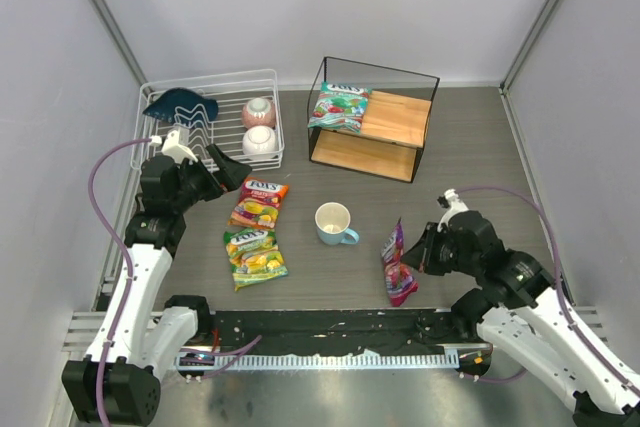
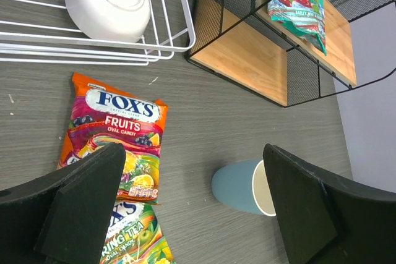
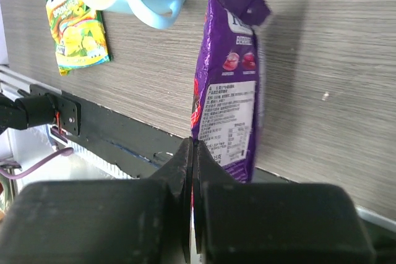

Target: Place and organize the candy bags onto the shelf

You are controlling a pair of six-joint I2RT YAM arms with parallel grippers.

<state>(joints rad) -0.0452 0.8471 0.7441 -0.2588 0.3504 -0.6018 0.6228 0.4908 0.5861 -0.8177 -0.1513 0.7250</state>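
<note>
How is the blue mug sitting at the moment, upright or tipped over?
Upright: the top view looks straight down into the round mouth of the blue mug, its handle out sideways, base on the table.

Behind the mug (image 1: 333, 223) the table (image 1: 470, 157) is bare up to the shelf (image 1: 400, 119), whose thin wire frame borders each opening. The teal bag (image 1: 340, 107) covers the upper board's left end; the rest of that board and the lower board are bare. Left of the mug the orange bag (image 1: 259, 201) and green bag (image 1: 255, 257) lie flat, with the rack (image 1: 279, 117) behind them. Right of the mug the purple bag (image 1: 398, 265) is held in my right gripper.
</note>
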